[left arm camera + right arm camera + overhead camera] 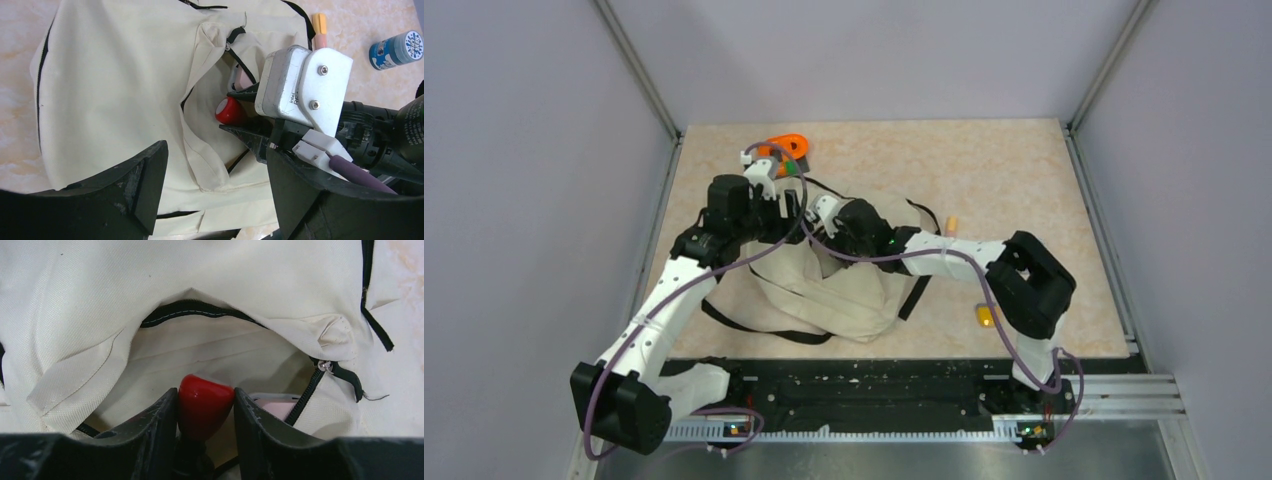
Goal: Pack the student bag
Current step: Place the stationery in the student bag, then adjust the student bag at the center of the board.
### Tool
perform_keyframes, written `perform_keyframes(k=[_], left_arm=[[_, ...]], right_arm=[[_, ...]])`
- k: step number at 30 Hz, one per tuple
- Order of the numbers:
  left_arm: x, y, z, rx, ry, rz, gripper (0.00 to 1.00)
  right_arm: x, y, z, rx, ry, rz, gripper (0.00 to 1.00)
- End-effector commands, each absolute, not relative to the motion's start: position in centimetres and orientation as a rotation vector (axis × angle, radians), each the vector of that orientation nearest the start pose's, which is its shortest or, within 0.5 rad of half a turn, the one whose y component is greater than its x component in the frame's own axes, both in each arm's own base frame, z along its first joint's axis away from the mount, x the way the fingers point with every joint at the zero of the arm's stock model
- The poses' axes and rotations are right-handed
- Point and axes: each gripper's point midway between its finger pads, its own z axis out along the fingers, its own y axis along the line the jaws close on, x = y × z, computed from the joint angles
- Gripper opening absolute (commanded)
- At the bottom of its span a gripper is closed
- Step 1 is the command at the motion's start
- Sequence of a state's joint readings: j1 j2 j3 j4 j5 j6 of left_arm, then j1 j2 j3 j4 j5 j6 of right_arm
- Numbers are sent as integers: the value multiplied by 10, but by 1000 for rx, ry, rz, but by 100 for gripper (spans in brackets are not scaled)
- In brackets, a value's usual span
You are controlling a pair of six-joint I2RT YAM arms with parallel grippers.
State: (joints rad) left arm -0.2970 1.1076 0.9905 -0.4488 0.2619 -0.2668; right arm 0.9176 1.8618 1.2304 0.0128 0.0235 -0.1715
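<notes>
The student bag (824, 290) lies beige and slumped in the middle of the table, its black-zippered pocket mouth (200, 310) gaping. My right gripper (205, 412) is opening around a red-capped dark object (205, 405) just inside that mouth. A pink item (272, 405) lies in the pocket beside it. The left wrist view shows the same red cap (229, 111) under the right wrist's white camera block (300, 85). My left gripper (215, 192) hovers open over the bag's fabric (115, 75), close beside the right one, with nothing gripped.
An orange object (786, 150) lies behind the bag at the far left. A peach-coloured stick (951, 224) lies right of the bag, and a small yellow item (984, 316) sits near the right arm. A blue-and-white jar (395, 49) stands past the stick (320, 30).
</notes>
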Motion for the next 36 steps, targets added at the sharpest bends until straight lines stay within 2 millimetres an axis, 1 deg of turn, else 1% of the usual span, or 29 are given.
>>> perform_keyframes(k=[1, 5, 6, 8, 10, 14, 16, 17, 19, 22, 25, 29, 30, 32, 36], left_arm=[[306, -160, 237, 211, 2086, -654, 77], [308, -160, 232, 209, 2101, -651, 77], [308, -161, 231, 207, 2106, -653, 77], [309, -162, 231, 197, 2109, -667, 77], [309, -164, 233, 170, 2109, -691, 77], [305, -167, 228, 82, 2116, -748, 77], [303, -169, 225, 34, 2097, -788, 77], [301, -170, 215, 9, 2104, -805, 77], [304, -171, 205, -32, 2087, -826, 77], [310, -173, 185, -67, 2104, -825, 76], [316, -176, 170, -71, 2130, -820, 75], [328, -186, 162, -37, 2138, -816, 75], [331, -187, 159, -25, 2143, -794, 75], [339, -187, 153, -1, 2159, -735, 74], [349, -185, 127, 66, 2243, -572, 68]], right_arm=[[287, 378, 104, -1228, 1977, 410, 49], [286, 382, 140, -1142, 1930, 476, 65], [285, 382, 148, -1121, 1920, 493, 67], [283, 383, 165, -1074, 1895, 530, 71], [282, 380, 177, -1025, 1892, 544, 74], [285, 366, 189, -898, 1919, 517, 74], [288, 355, 189, -808, 1950, 483, 74], [290, 349, 188, -759, 1967, 463, 74], [294, 335, 184, -653, 1999, 416, 73], [295, 323, 178, -537, 2034, 394, 69], [294, 320, 169, -482, 2062, 393, 66], [298, 318, 158, -433, 2087, 366, 64], [300, 317, 154, -425, 2097, 346, 63], [305, 317, 151, -406, 2105, 314, 61], [314, 317, 148, -390, 2112, 265, 51]])
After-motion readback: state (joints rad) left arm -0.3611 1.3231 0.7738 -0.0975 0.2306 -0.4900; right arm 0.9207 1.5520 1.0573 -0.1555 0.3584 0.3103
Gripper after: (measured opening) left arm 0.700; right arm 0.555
